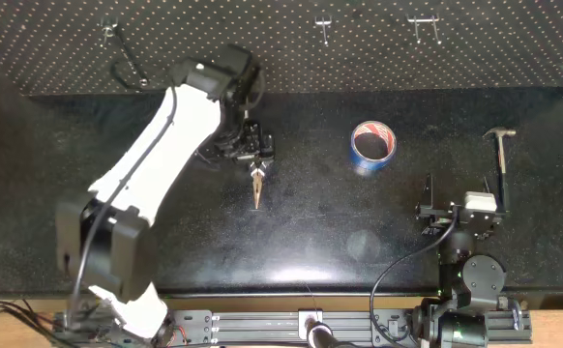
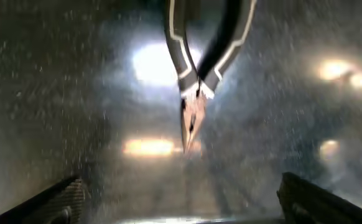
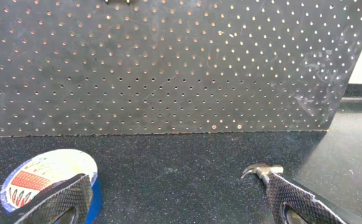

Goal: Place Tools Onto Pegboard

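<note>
Well back from the pegboard, the right gripper rests wide open and empty, with the tape roll and hammer between it and the pegboard. Nearer the pegboard, the left gripper hangs spread wide, holding nothing, over the pliers, whose handles point toward the pegboard; closing on the tapering nose or on one handle alone could let the tool slip or swing. The handle ends are cut off in the left wrist view, and a dark loop in front of the pegboard is the left arm's own cable.
</note>
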`<state>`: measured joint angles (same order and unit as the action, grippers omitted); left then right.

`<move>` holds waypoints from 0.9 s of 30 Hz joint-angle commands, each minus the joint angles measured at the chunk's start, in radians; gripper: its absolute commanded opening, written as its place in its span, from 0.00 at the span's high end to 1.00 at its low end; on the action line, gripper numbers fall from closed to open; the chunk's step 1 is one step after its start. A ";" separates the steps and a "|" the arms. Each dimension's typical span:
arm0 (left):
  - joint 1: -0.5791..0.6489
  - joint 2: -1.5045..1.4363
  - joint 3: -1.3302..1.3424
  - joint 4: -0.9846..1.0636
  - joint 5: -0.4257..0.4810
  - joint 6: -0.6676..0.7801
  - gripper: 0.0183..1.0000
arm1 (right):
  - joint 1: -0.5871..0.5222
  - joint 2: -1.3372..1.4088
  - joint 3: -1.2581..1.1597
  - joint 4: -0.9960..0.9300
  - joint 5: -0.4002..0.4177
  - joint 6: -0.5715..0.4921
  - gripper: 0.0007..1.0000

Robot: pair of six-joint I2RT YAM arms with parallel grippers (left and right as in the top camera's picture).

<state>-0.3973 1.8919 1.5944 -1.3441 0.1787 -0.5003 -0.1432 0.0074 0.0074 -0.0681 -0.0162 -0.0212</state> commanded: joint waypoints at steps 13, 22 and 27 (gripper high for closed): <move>0.002 0.132 0.029 0.095 -0.108 0.005 0.00 | -0.005 -0.006 -0.003 -0.005 0.008 -0.010 0.08; -0.016 0.172 0.078 0.138 -0.146 0.024 0.00 | -0.005 -0.006 -0.003 -0.005 0.008 -0.010 0.08; -0.035 0.188 0.078 0.168 -0.146 0.034 0.00 | -0.005 -0.006 -0.003 -0.005 0.008 -0.010 0.08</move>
<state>-0.4160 2.0521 1.6512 -1.1843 0.0521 -0.4911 -0.1432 0.0074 0.0074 -0.0681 -0.0162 -0.0212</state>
